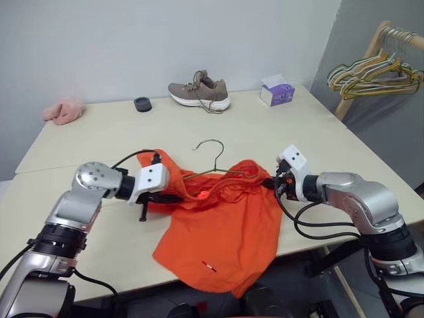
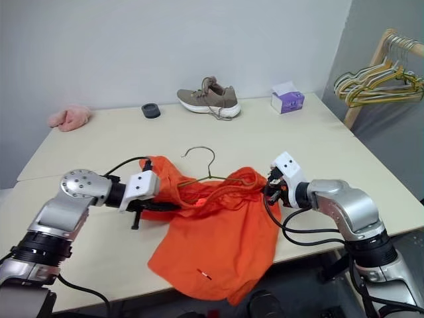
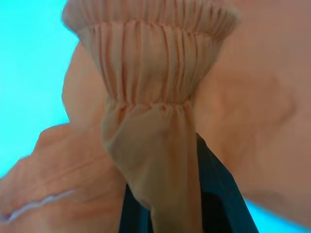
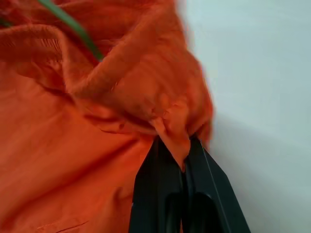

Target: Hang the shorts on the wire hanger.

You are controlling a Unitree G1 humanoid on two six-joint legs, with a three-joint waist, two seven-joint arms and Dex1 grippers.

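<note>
The bright orange shorts [image 1: 222,232] hang between my two grippers and drape over the table's front edge. The wire hanger [image 1: 213,154] runs into the waistband, with its hook sticking up above the cloth and its lower part hidden inside. My left gripper [image 1: 167,196] is shut on the left end of the gathered waistband [image 3: 150,53], which is pinched between its black fingers [image 3: 221,194]. My right gripper [image 1: 270,183] is shut on the right end of the shorts, where a fold of cloth [image 4: 172,121] is caught between its fingers [image 4: 155,189].
On the far side of the table [image 1: 318,132] sit a tan shoe [image 1: 200,91], a purple tissue box [image 1: 277,93], a small black round thing [image 1: 142,104] and a pink cloth [image 1: 64,110]. A wooden rack with bunched coloured hangers [image 1: 377,71] stands at the right.
</note>
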